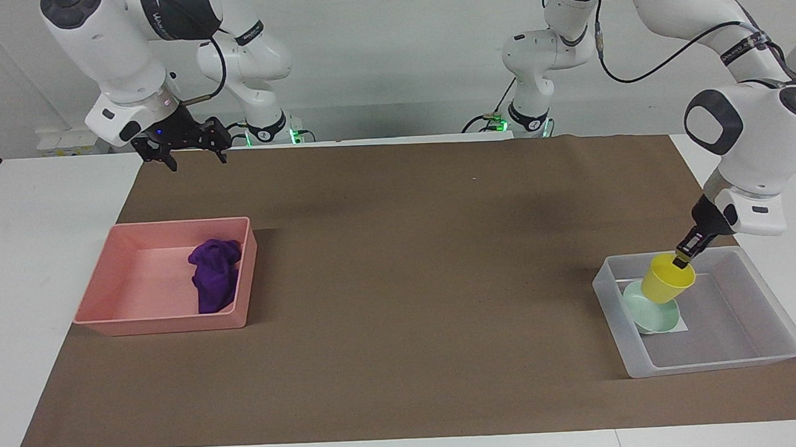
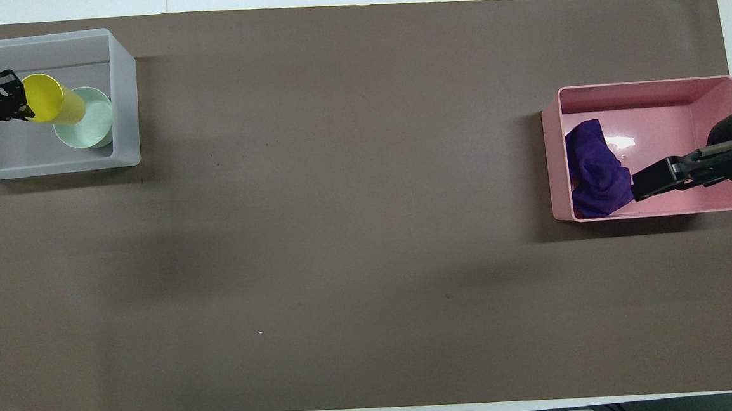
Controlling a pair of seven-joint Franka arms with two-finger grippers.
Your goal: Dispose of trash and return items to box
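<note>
My left gripper point(image 1: 683, 257) point(image 2: 18, 105) is shut on the rim of the yellow cup point(image 1: 666, 278) point(image 2: 53, 106) and holds it tilted over the translucent box point(image 1: 771, 301) point(image 2: 123, 87), partly over the mint-green bowl point(image 1: 652, 311) point(image 2: 93, 122) that lies in the box. The purple rag point(image 1: 215, 272) point(image 2: 596, 169) lies in the pink bin point(image 1: 126, 302) point(image 2: 645, 94). My right gripper point(image 1: 186, 149) point(image 2: 647, 183) waits up in the air at the right arm's end of the table, open and empty.
A brown mat point(image 1: 400, 284) point(image 2: 353, 200) covers the table between the two bins. The white table edge point(image 1: 35, 219) shows at both ends. The box stands at the left arm's end, the pink bin at the right arm's end.
</note>
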